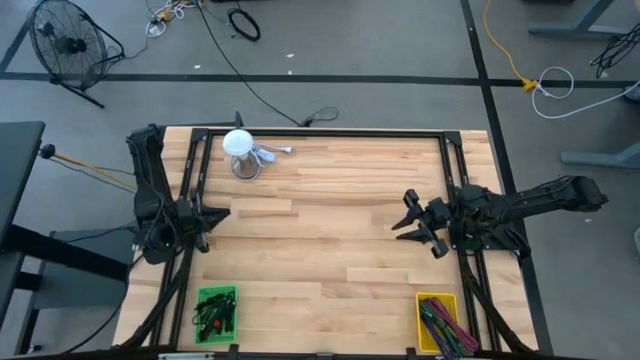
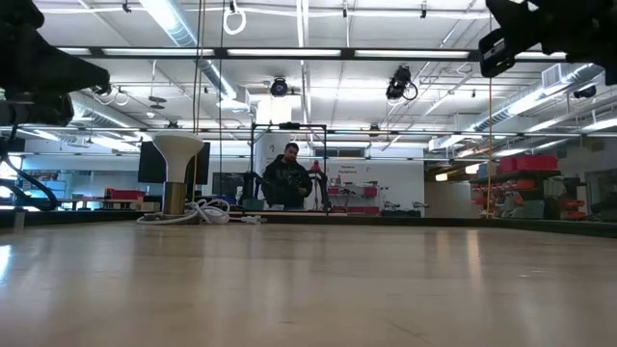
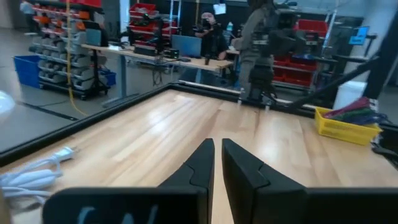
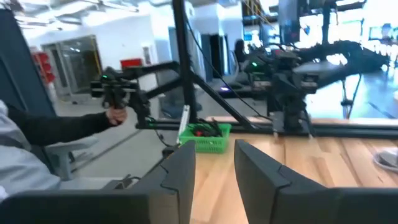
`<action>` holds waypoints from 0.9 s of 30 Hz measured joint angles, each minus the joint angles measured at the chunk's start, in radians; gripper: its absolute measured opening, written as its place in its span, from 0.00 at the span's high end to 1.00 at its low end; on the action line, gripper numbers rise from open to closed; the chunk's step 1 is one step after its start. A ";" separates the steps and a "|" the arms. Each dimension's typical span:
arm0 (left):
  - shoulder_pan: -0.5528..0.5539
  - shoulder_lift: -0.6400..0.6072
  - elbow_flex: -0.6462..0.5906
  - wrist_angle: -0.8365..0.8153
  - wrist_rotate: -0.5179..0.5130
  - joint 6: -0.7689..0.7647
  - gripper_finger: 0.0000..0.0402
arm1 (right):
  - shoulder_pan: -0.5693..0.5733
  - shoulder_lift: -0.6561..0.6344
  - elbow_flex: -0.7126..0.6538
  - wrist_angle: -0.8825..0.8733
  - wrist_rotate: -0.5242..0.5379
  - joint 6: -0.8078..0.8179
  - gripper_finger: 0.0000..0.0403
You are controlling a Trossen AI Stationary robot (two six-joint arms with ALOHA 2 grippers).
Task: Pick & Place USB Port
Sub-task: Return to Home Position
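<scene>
Starting with the arms, where do they stand?
— By the wooden table's (image 1: 330, 200) left edge, the left gripper (image 1: 210, 214) hovers with its jaws drawn together, only a slit between them, nothing held. Over the right side the right gripper (image 1: 418, 224) points inward, jaws parted and empty.

And the charger cables?
— The tangled black charger cables (image 1: 214, 318) lie in the green plastic bin (image 1: 217, 290) at the table's front left corner; the pink and dark cables (image 1: 440, 322) lie in the yellow plastic bin (image 1: 437, 296) at the front right corner. Both bins sit well apart from either gripper. In the right wrist view the green bin shows across the table, with its cables showing over the rim.

Anything else on the boards?
— A white round-headed stand (image 1: 239, 146) near the back left, with a white cord (image 1: 272, 153) lying just beside it. Past the table, in the low view, a person in dark clothing (image 2: 287, 181) sits in the room.
</scene>
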 joint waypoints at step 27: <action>0.019 -0.147 0.005 0.060 0.290 0.118 0.91 | -0.059 -0.082 -0.188 0.108 0.135 0.113 0.72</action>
